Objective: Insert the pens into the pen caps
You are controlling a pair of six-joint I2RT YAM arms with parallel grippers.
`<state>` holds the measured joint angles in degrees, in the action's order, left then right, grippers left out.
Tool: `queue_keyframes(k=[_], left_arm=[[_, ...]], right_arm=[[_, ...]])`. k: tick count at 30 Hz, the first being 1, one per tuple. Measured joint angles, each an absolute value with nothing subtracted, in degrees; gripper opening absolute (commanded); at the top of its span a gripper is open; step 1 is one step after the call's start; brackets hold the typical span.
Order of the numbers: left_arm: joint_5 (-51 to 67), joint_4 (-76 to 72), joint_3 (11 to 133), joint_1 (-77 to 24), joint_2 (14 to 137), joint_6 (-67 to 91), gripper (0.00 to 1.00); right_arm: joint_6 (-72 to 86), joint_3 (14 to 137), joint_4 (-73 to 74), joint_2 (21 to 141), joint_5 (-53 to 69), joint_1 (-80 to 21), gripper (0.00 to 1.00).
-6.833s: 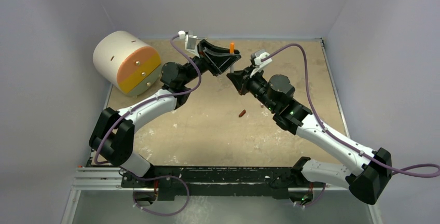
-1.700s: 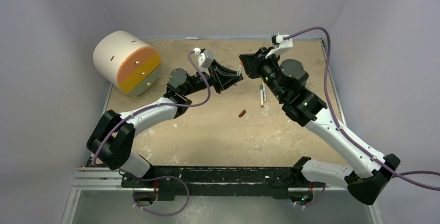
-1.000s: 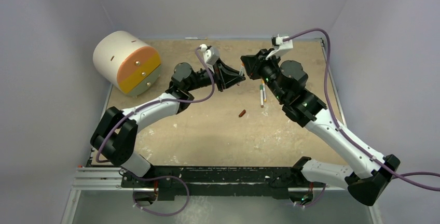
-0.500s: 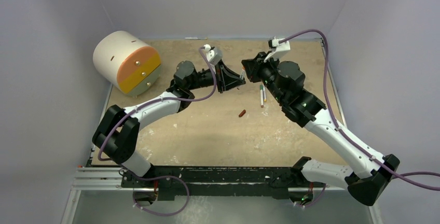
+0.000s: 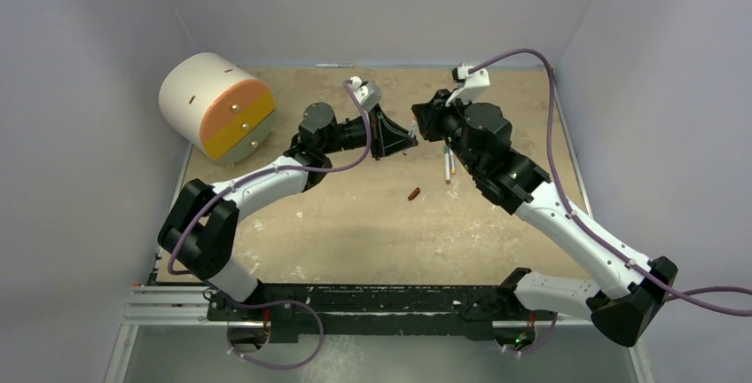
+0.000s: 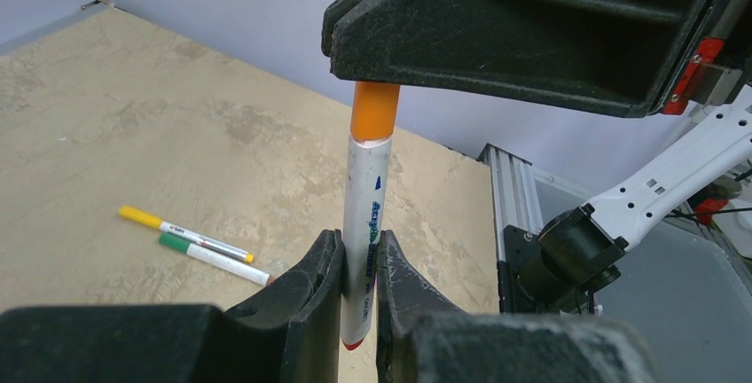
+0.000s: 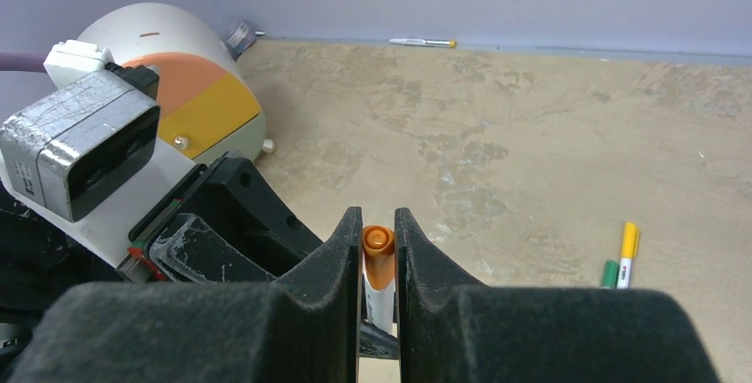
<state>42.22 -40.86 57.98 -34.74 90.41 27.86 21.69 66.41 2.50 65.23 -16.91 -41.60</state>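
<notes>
The left gripper (image 6: 359, 257) was closed narrowly on the white barrel of a marker pen (image 6: 365, 214), low down near its red end. The right gripper (image 7: 379, 223) was pinched just as tightly on the orange cap (image 6: 373, 110) at the barrel's 12 o'clock end. Cap and barrel already met in one line, held above the table (image 5: 355, 223); whether the cap was fully seated could not be told.

To finish well, the push should probably run straight along the barrel, with no sideways load. The left grip sat far from the joint, so any tilt could lever the pen out of line. A short, firm press, then releasing the cap first, seemed safest.

Seen from overhead, a yellow-capped pen (image 6: 182, 228) and a green-capped pen (image 6: 213, 259) lay side by side at about 4 o'clock of the grippers. A loose dark red-brown cap (image 5: 413, 193) lay at 6 o'clock.
</notes>
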Motion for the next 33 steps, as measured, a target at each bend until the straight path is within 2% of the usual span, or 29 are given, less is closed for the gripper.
queue_keyframes(k=[18, 30, 33], left_arm=[[41.6, -39.22, 58.08, -34.7, 91.11, 27.18, 0.0], [43.83, -38.41, 59.4, -34.7, 91.11, 26.46, 0.0], [45.19, -38.39, 60.71, -34.7, 91.11, 25.71, 0.0]], right_arm=[[26.41, 60.9, -4.71, 64.97, -16.36, -44.23, 0.0], [28.49, 61.63, -1.98, 62.54, -19.05, -44.8, 0.0], [28.6, 62.33, -0.78, 60.99, -20.97, -45.17, 0.1]])
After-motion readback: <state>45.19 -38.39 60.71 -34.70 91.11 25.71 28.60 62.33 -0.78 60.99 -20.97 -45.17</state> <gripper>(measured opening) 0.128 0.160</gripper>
